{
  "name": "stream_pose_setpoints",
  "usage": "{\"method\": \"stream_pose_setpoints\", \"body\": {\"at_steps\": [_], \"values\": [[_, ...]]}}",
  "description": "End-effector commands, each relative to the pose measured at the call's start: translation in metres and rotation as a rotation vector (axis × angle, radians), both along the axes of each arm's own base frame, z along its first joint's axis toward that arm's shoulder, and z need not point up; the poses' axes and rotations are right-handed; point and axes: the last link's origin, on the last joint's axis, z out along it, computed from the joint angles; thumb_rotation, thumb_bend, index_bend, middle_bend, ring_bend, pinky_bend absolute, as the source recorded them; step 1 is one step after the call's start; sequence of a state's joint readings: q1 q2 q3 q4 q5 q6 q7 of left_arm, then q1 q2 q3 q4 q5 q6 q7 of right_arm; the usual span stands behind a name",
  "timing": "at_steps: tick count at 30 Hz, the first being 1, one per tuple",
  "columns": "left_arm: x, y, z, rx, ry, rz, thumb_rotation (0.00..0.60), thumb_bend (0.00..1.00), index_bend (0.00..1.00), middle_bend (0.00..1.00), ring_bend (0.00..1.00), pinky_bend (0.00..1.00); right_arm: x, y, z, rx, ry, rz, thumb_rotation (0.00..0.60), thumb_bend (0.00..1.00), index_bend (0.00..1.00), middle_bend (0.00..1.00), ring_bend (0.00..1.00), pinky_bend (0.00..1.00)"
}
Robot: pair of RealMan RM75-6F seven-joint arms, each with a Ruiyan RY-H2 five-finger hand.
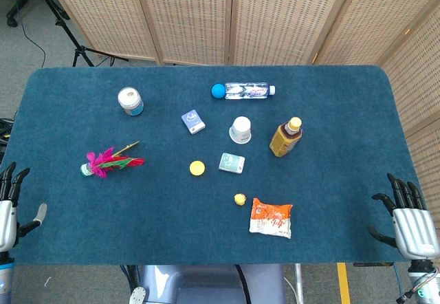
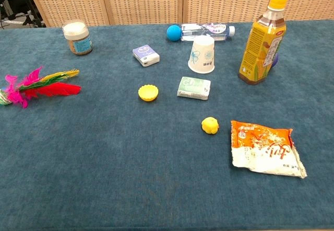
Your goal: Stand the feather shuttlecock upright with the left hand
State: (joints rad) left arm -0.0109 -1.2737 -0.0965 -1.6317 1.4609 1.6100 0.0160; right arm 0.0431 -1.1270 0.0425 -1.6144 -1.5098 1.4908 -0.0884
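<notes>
The feather shuttlecock [image 1: 110,160] lies on its side on the blue table, base to the left and pink, red and yellow feathers pointing right. In the chest view the shuttlecock [image 2: 36,87] sits at the far left. My left hand [image 1: 9,204] hovers above the table's near left edge, fingers spread and holding nothing, well short of the shuttlecock. At the near right edge my right hand [image 1: 410,218] is open too. Neither hand shows in the chest view.
Around the middle sit a jar [image 1: 130,101], a small blue box [image 1: 193,121], a paper cup [image 1: 240,129], a tea bottle [image 1: 285,137], a lying water bottle [image 1: 247,91] with a blue ball [image 1: 218,91], a snack bag [image 1: 271,217], a green packet [image 1: 232,162] and two small yellow pieces [image 1: 197,168].
</notes>
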Motion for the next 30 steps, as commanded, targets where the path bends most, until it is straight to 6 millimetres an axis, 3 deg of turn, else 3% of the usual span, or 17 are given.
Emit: {"method": "stream_pose_setpoints", "body": {"at_steps": [1, 16, 30], "values": [[0.0, 0.002, -0.002, -0.011, 0.003, 0.002, 0.6, 0.33, 0.14, 0.0, 0.02, 0.09, -0.003, 0.0, 0.001, -0.001, 0.005, -0.013, 0.6, 0.2, 0.31, 0.0, 0.0, 0.0], [0.006, 0.001, -0.005, -0.016, 0.006, -0.023, 0.6, 0.33, 0.14, 0.0, 0.02, 0.09, -0.001, 0.007, 0.011, -0.037, 0.002, 0.0, 0.6, 0.21, 0.31, 0.0, 0.0, 0.0], [0.003, 0.003, -0.006, -0.024, 0.009, -0.005, 0.6, 0.33, 0.14, 0.0, 0.02, 0.09, -0.003, 0.003, 0.008, -0.025, 0.004, -0.004, 0.6, 0.21, 0.31, 0.0, 0.0, 0.0]]}}
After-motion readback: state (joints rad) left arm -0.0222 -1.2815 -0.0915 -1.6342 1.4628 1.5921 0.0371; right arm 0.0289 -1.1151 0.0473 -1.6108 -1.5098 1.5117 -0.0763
